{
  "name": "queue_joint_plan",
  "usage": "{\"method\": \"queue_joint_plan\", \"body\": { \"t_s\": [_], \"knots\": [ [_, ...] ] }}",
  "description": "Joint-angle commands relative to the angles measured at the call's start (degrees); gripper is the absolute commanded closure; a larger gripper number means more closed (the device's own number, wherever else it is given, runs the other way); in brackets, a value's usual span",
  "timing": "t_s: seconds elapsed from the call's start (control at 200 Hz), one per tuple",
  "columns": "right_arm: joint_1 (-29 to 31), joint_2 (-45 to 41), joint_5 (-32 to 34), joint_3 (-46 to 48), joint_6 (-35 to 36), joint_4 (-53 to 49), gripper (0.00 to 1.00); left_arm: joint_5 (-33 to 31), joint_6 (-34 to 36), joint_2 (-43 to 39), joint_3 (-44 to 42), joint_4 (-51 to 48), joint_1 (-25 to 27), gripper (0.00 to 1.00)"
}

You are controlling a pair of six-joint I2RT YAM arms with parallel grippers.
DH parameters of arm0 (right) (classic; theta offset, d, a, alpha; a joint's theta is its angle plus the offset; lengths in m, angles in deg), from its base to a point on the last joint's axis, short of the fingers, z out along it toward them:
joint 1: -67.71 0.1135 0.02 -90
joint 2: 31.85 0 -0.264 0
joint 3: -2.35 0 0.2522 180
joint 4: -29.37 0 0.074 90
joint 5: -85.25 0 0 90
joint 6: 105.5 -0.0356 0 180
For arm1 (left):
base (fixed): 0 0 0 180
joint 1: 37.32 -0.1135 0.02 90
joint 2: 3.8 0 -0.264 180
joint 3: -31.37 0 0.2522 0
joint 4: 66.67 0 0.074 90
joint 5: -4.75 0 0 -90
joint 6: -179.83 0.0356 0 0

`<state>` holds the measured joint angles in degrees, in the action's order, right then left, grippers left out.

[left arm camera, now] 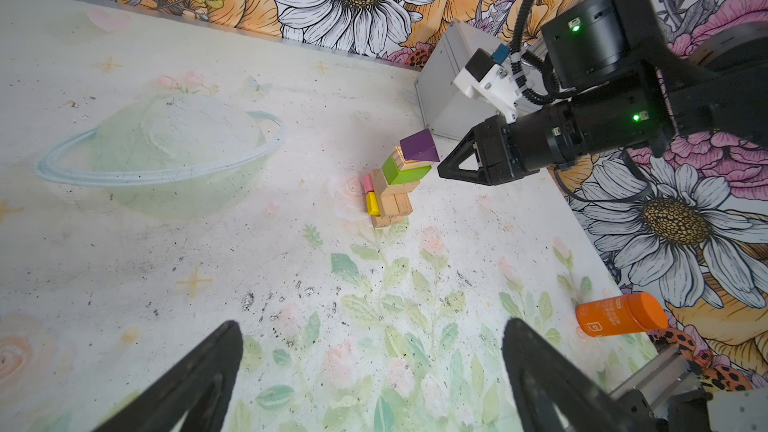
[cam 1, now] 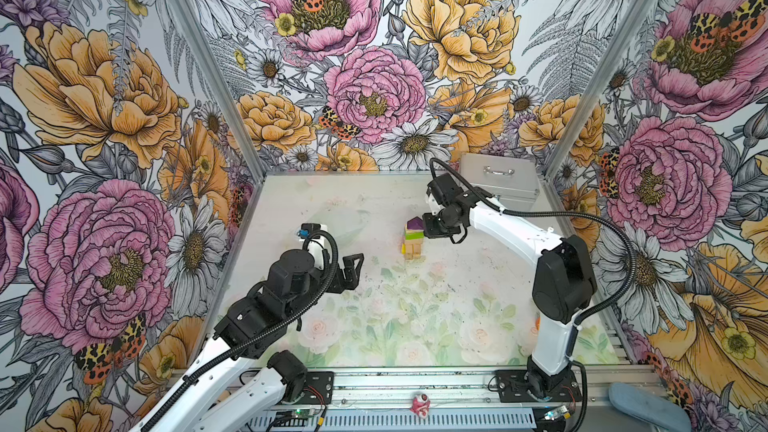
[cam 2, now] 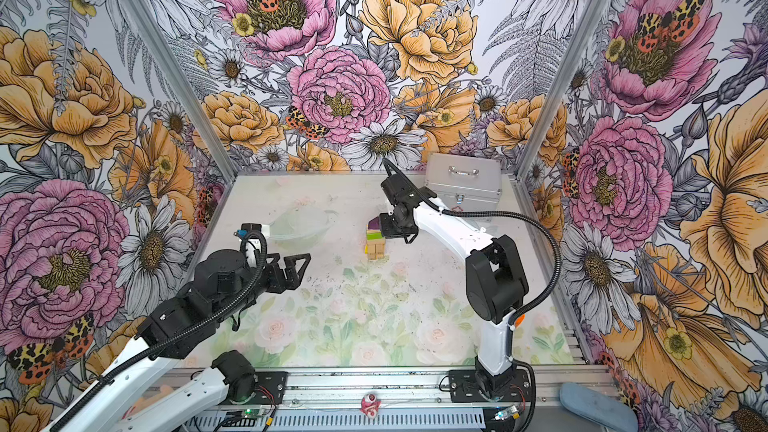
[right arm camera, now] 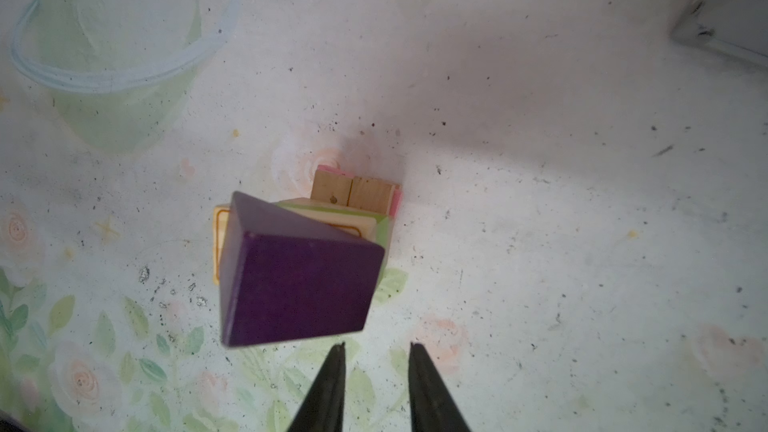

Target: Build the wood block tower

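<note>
The tower (cam 1: 413, 238) of small wood blocks is seen near the middle of the pale flower-printed tabletop (cam 1: 415, 309), well clear of the silver metal case (cam 1: 498, 178) at the back. Plain tan wooden planks (left arm camera: 392, 207) are stacked lowest, with a small yellow block (left arm camera: 372, 203) and a pink one (left arm camera: 367, 182) set against them. A lime-green block (left arm camera: 405, 172) lies above, and the dark purple pointed block (left arm camera: 417, 146) is perched on top. The build looks all but finished.

The danger is all on the right. The right hand (right arm camera: 377, 344) is held just beside the purple block, its jaws a narrow way apart with nothing between them. Whether a fingertip grazes the block cannot be told. In the right wrist view the purple block is seen sitting skewed over the pale plank (right arm camera: 345, 218) beneath, and the layers are not squared up. A sideways drift or a careless lift of that hand could be enough for the top block to be clipped and slid off, or for the whole narrow stack to be toppled. A straight retreat away from the tower is called for.

The left hand (left arm camera: 372, 324) is spread wide and empty, well apart from the tower. Little risk is posed there unless it is swung across. The orange plastic bottle (left arm camera: 619, 317) is far off near the tabletop's edge.
</note>
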<state>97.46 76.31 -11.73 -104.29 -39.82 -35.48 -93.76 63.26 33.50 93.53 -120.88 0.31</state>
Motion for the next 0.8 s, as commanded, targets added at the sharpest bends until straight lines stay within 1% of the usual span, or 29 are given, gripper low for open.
{"method": "queue_joint_plan", "body": {
  "t_s": [0.0,0.796],
  "knots": [
    [-0.4,0.3,0.0,-2.0,1.2,0.7,0.71,-0.8,0.7,-0.2,0.5,0.7,-0.4,0.01],
    [-0.8,0.8,0.2,-3.4,1.8,0.5,0.71,-0.7,0.5,-0.3,0.3,0.7,-0.4,0.01]
  ]
}}
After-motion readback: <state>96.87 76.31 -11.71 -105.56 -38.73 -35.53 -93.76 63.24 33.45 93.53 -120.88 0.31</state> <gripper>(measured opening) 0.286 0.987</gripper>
